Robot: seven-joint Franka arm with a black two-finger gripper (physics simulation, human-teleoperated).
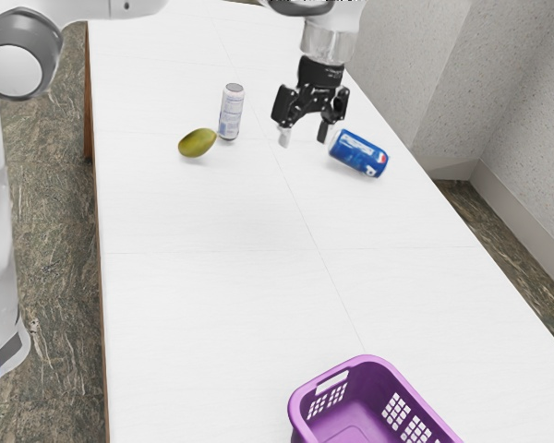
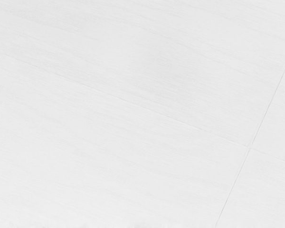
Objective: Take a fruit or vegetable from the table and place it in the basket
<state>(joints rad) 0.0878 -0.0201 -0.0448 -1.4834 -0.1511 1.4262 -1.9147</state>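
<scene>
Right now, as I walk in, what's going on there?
My gripper is open and empty above the table, near the blue can lying on its side. The green fruit lies beside the upright can, not yet picked up. The purple basket stands well away from the fruit.

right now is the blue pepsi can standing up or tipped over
Tipped over: the blue can lies on its side on the white table, its round end facing sideways instead of up.
</scene>
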